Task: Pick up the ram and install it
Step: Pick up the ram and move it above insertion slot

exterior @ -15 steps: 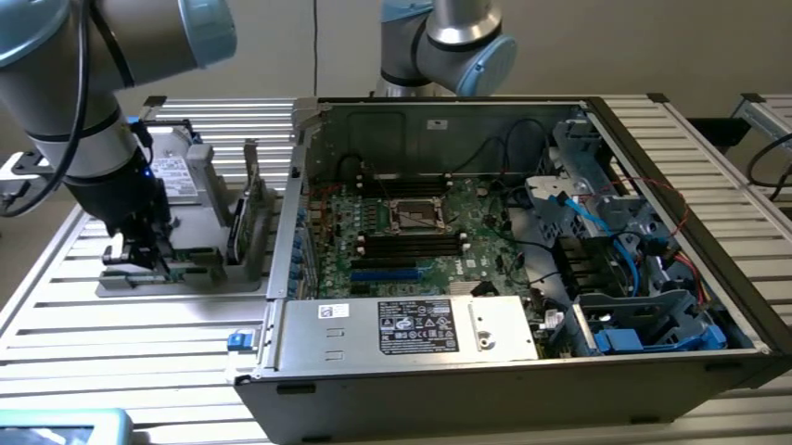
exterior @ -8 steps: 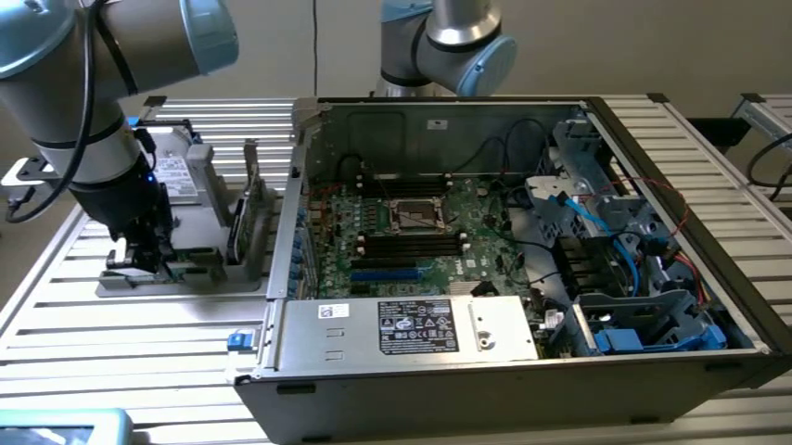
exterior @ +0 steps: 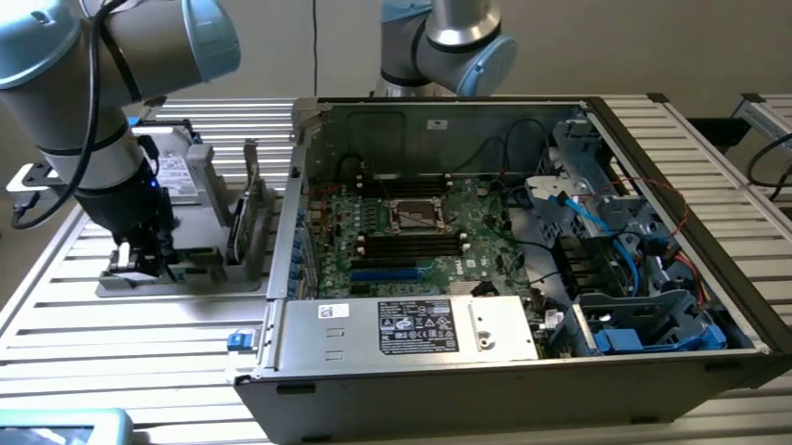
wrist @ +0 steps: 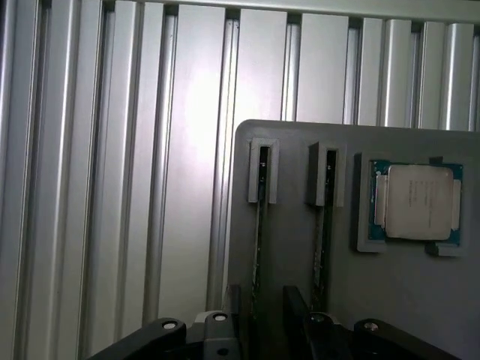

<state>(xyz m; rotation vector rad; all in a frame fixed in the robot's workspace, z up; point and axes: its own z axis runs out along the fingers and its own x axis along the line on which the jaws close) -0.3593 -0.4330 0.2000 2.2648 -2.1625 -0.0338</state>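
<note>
we've got the gripper [exterior: 134, 264] low over the gray tray [exterior: 192, 277] at the exterior view's left, jaws spread, gripping nothing, ram [wrist: 259, 225] standing on edge in its tray slot between the fingers [wrist: 295, 304], second stick [wrist: 322, 225] and processor [wrist: 417, 202] just beside

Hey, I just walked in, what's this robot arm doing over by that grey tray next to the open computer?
The arm's gripper hangs low over the grey tray beside the open computer case, right above the ram, one of two sticks standing on edge in the tray's holders. The ram sits in its holder, not yet lifted. A processor chip lies in a pocket nearby.
</note>
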